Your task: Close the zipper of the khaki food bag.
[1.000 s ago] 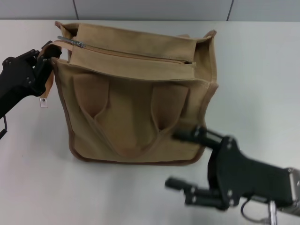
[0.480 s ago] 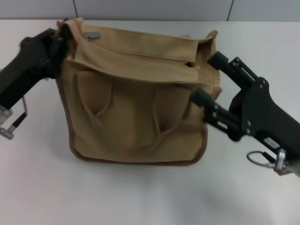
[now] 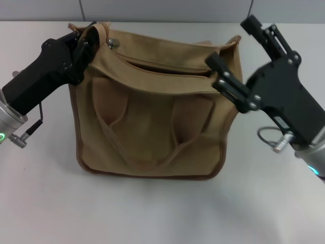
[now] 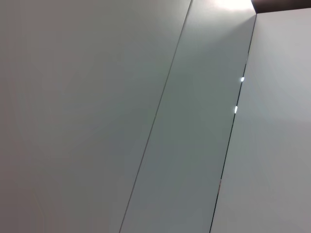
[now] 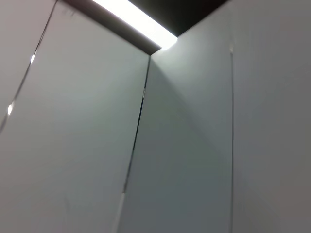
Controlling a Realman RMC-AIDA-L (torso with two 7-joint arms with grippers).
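White desk [image 3: 152,213] carries the khaki food bag [image 3: 152,122]; its zipper [image 3: 167,68] runs nine-to-three. Left hand [image 3: 84,43] pinches the bag's ten-o'clock corner beside the slider [image 3: 110,44]; right hand [image 3: 231,56], spread, sits at two o'clock.

Bag [image 3: 152,122] on table [image 3: 45,203], between tools

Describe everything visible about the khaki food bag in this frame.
The khaki food bag is boxy tan canvas with brown piping and one long looped handle lying flat on its front. It stands on the white table, its top seam gaping. The left end effector is at its top left corner, the right end effector open at its right edge.
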